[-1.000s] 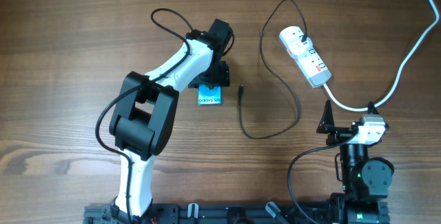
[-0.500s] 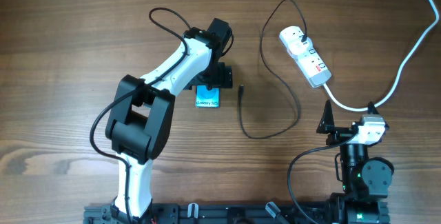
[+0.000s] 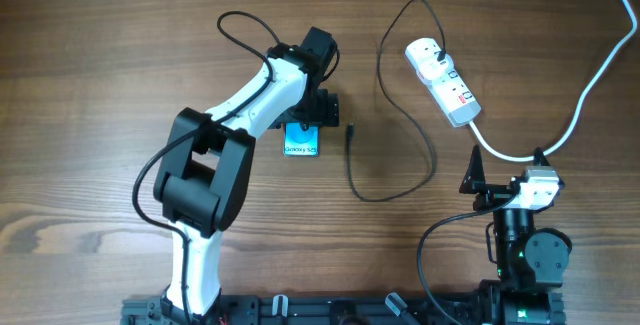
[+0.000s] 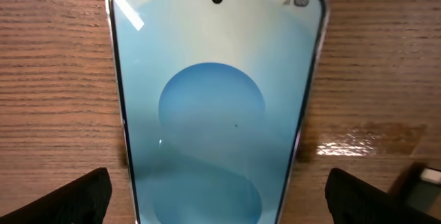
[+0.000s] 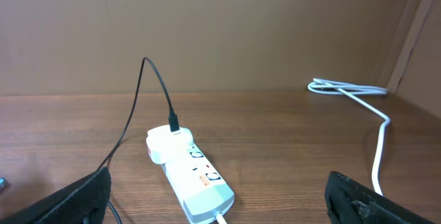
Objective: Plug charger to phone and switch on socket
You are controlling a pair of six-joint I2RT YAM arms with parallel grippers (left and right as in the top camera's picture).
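The phone (image 3: 302,143), with a cyan screen, lies flat on the wooden table, its upper part hidden under my left gripper (image 3: 310,117). In the left wrist view the phone (image 4: 213,100) fills the frame between the open fingers of the left gripper (image 4: 220,200), which do not touch it. The charger cable (image 3: 432,155) runs from a white plug in the socket (image 3: 443,81) and loops round to its plug tip (image 3: 351,133), just right of the phone. My right gripper (image 3: 476,179) is open and empty, below the socket. The socket (image 5: 196,176) lies ahead of the right gripper (image 5: 220,203).
A thick white cord (image 3: 590,85) runs from the socket's near end off the top right of the table; it also shows in the right wrist view (image 5: 379,131). A small dark object (image 4: 422,182) lies at the lower right edge of the left wrist view.
One second ago the left arm's elbow sat slightly further right and the phone lay slightly more to the right. Since half a second ago nothing has visibly moved.
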